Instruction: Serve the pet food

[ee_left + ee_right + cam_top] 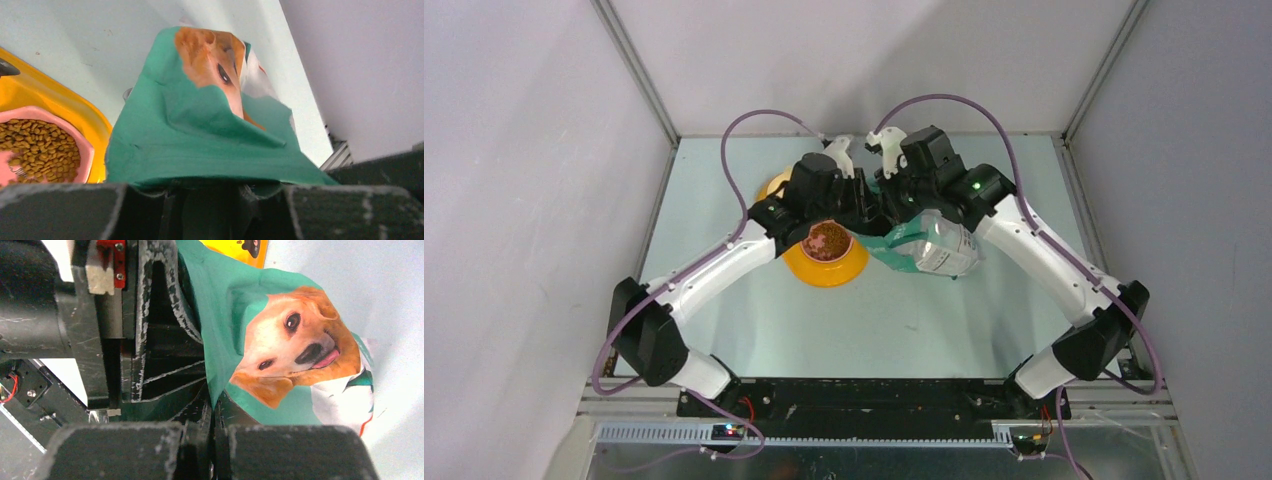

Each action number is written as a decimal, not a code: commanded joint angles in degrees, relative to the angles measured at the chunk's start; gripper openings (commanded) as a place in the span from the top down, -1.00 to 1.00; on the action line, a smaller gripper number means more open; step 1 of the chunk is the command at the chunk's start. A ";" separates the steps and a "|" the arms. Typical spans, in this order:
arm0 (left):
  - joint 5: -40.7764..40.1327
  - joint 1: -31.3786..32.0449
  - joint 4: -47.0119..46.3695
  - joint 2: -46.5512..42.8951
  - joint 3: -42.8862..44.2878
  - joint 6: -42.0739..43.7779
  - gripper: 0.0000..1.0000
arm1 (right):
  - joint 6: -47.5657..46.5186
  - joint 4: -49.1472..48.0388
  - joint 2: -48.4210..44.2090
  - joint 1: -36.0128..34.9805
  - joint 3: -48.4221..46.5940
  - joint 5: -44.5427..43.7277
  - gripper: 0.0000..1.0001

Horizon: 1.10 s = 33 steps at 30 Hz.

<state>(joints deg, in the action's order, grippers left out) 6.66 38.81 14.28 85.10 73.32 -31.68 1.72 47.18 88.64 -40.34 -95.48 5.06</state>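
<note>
The left jaws and right jaws meet over the far middle of the bench [874, 330], and both have the top of the green-and-white dog-food pouch [934, 248].

In the right wrist view, the right jaws are pressed together. Their two black fingers [115, 450] meet at a thin seam, and the pouch's [220, 305] green film runs down into that seam, pinched there. The printed golden dog [295, 347] lies just beyond these jaws, head tilted, with the white lower part of the pouch farther out.

In the left wrist view, the left jaws stand partly apart, one scuffed finger [60, 210] on each side. A bunched green fold of the pouch [200, 140] fills the gap between them, and they clamp on it. The pouch rises away from these jaws with the dog's face [210, 60] at its far end.

The pet food [37, 150] is a heap of brown kibble in a pink bowl [86, 150] set in the yellow feeder [60, 107]. It sits close beside the left jaws on their left, apart from the pouch. In the top view the kibble [827, 238] lies under the left arm's wrist, nearer the arm bases than the jaws. The feeder's [824, 272] yellow rim shows around it. The body of the pouch hangs on the right jaws' side, toward the right arm.
</note>
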 commanded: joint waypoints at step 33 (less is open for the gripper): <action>28.39 -0.86 8.95 13.05 1.61 18.00 1.00 | -3.76 -0.30 9.12 7.62 -3.48 -9.05 1.00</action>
<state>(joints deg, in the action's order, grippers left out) 18.48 37.63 8.19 98.48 76.71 -18.90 1.28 48.38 97.62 -35.92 -99.55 -1.67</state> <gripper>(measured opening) 0.304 0.007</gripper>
